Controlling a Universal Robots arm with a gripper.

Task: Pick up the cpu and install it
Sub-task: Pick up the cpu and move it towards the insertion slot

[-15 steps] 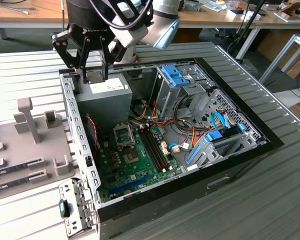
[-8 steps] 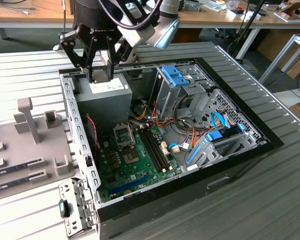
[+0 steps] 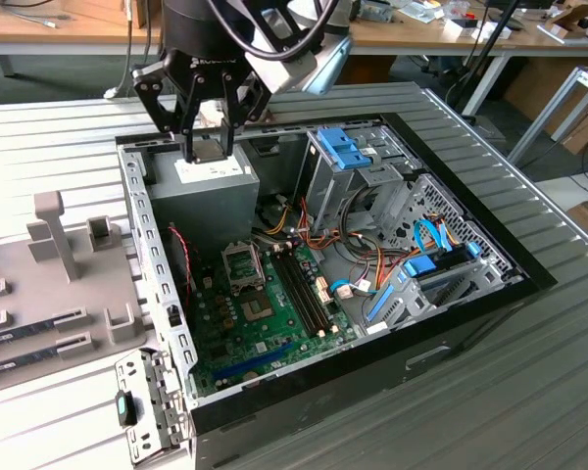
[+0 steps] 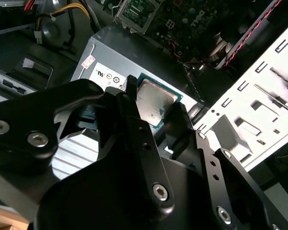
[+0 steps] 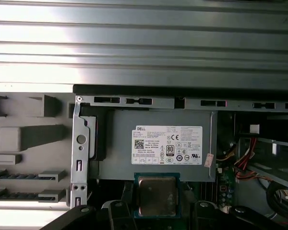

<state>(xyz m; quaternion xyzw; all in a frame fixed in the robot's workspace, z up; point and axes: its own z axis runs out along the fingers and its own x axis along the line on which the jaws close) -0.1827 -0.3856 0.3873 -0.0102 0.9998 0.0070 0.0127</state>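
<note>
The cpu (image 4: 155,102) is a small square chip with a silvery top and a thin green rim. My gripper (image 4: 156,106) is shut on it, one black finger (image 4: 130,93) against each of two opposite edges. In the first wrist view the cpu (image 5: 157,194) hangs over the near edge of the grey power supply box (image 5: 158,139). In the exterior view my gripper (image 3: 208,147) is above that box (image 3: 201,196) at the back corner of the open computer case. The metal-framed socket (image 3: 243,266) on the green motherboard stands with its bracket lifted, well in front of the gripper.
The case's perforated side wall (image 3: 142,225) runs close beside the gripper. Memory slots (image 3: 302,284), coloured cables (image 3: 304,230) and a drive cage with blue clips (image 3: 348,152) fill the case toward the exterior view's right. A grey fixture tray (image 3: 49,274) lies at the left.
</note>
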